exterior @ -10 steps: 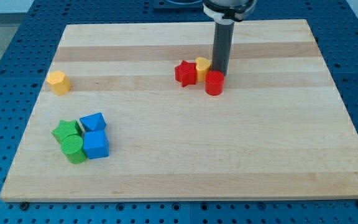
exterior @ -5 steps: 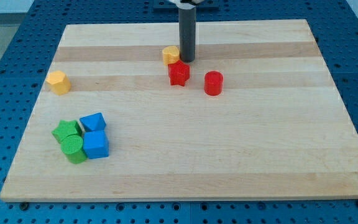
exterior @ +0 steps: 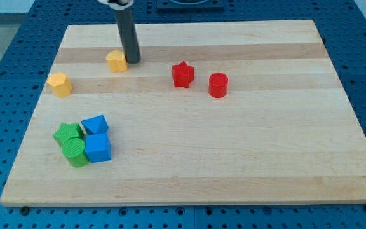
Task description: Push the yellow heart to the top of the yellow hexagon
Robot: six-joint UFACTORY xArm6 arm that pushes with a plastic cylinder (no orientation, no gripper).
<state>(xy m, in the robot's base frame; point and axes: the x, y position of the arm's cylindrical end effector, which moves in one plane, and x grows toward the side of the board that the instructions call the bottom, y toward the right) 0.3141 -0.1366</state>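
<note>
The yellow heart lies on the wooden board near the view's top, left of centre. My tip touches its right side, with the dark rod rising above it. The yellow hexagon sits further to the view's left and a little lower, apart from the heart.
A red star and a red cylinder stand right of my tip. A cluster at the lower left holds a green star, a green cylinder, a blue block and a blue cube. The board ends close to the view's top.
My tip has swept to the view's left, pushing the yellow heart away from the red star and toward the yellow hexagon. The red star shifted slightly; the red cylinder stayed.
</note>
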